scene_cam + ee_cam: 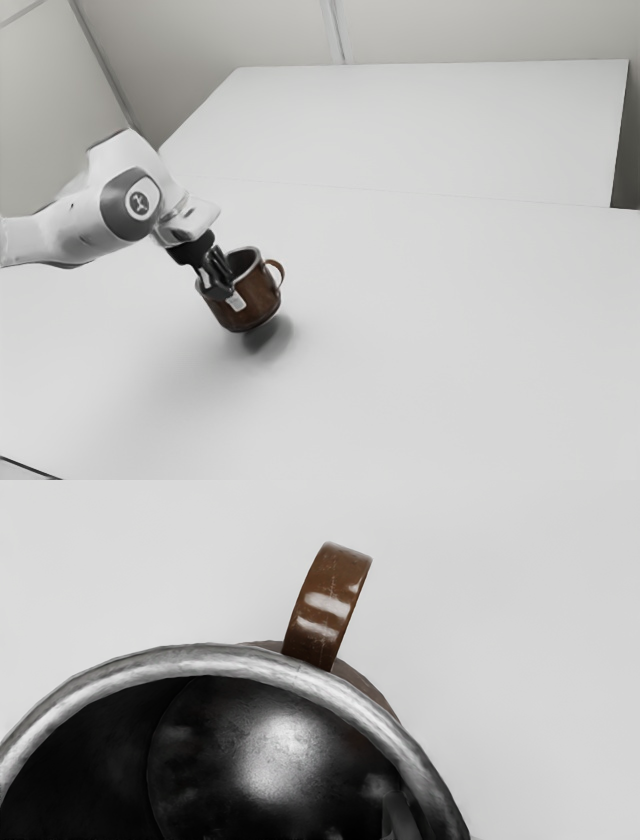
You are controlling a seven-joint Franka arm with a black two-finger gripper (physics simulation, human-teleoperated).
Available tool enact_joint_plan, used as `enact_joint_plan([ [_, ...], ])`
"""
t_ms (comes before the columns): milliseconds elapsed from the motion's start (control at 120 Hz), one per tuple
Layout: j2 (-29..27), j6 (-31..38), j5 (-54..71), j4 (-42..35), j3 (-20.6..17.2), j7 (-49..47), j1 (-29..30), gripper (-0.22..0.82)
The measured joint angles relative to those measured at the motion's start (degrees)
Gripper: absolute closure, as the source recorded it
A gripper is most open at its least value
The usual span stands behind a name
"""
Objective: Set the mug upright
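Bright, diffuse light | soft shadow [269, 340] below mug [262, 300] | glare inside, streaks on handle [327, 602] (quite shiny)

The mug [262, 297] was cropped in the wrist view, while in the exterior view it was partly covered by the gripper [229, 288], one fingertip was hidden inside it, and the arm [75, 226] was cut off.

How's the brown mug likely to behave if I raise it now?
The mug is probably stiff, given its metallic-looking rim. It may pivot, pinched by the gripper at one side. Its glossy handle suggests a slippery surface.
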Motion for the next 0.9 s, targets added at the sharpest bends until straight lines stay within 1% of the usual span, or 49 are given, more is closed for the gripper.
enact_joint_plan([
  [75,0.06,5.64,4.13,-1.86,-1.67,-0.11,0.02,0.78],
  [217,0.52,14.89,8.28,-4.91,-3.09,-0.31,0.07,0.78],
  [417,0.59,24.5,10.3,-9.76,-3.78,-0.58,0.11,0.78],
  [583,0.71,28.41,10.63,-11.65,-4.08,-0.75,0.1,0.78],
  [800,1.12,30.54,10.57,-13.39,-4.16,-1.14,0.12,0.78],
  [858,1.27,30.62,10.5,-13.52,-4.17,-1.35,0.09,0.74],
  [900,1.28,30.55,10.41,-13.57,-4.17,-1.45,0.08,0.67],
])
